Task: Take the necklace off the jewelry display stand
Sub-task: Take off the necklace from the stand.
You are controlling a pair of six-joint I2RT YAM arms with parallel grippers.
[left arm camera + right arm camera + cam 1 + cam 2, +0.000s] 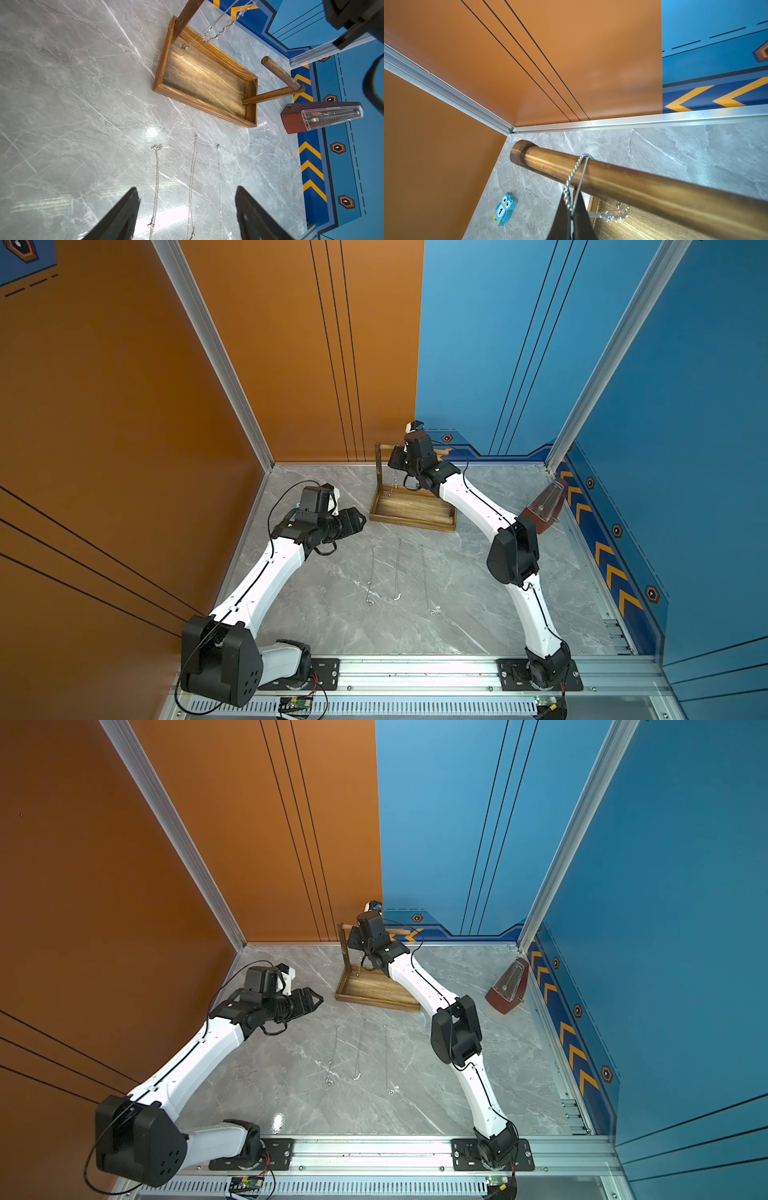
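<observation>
Now we see the grey surface (457, 593) carrying the jewelry display stand (411, 523) at its back. Our left fingers (122, 216) hang spread wide, holding nothing, near three chains (193, 176) lying flat. Our right fingers (562, 222) are pinched together on the necklace (571, 176), which is looped over the top rod (654, 187) above the tray (199, 103).

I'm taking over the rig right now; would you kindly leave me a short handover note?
Right pincer: shut on the necklace, looped over the top rod of the jewelry display stand.
Left pincer: open, empty, above three chains lying on the table.
Done: grasp made.
To do: lift the necklace off the rod; a thinner chain hangs there too.
</observation>
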